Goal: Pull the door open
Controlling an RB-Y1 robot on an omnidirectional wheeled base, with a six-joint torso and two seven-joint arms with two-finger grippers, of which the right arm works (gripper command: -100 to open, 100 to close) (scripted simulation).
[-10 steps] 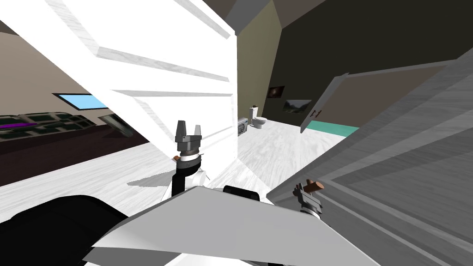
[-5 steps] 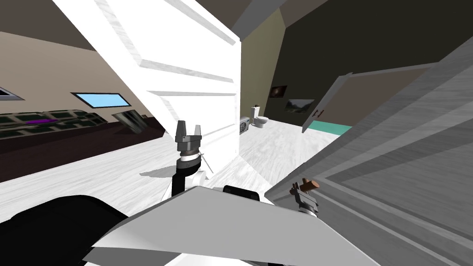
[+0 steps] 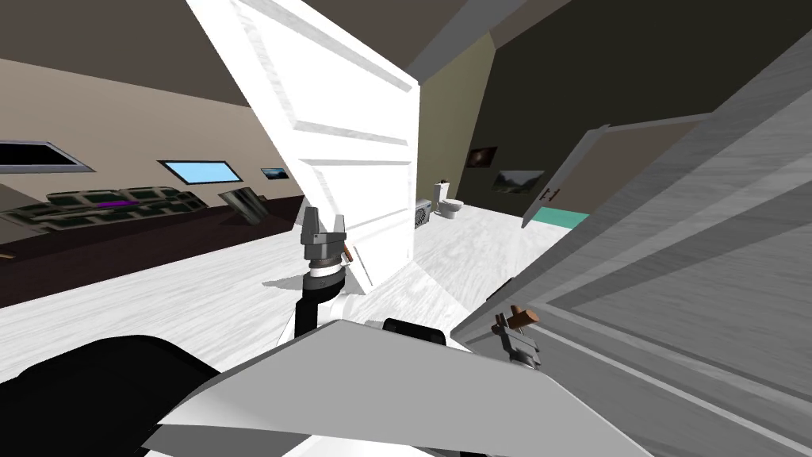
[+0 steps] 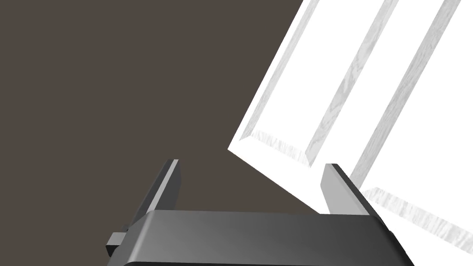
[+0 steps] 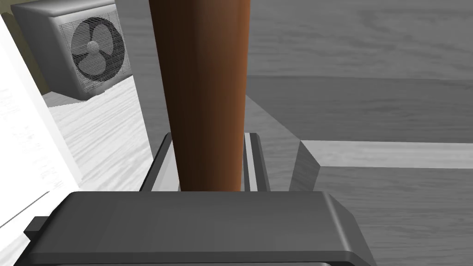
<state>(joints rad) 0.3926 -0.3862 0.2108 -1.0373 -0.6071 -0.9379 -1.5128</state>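
Squarely, R claw (image 5: 208,137) clamps brown handle (image 5: 203,69) of grey door (image 5: 369,92).

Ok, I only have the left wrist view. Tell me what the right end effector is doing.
Observer: The right end effector is shut on the brown handle of the grey door.
Operator: Now say what lies beyond that handle.
Observer: A grey fan unit stands on the white floor, seen between the white door and the grey door's edge.
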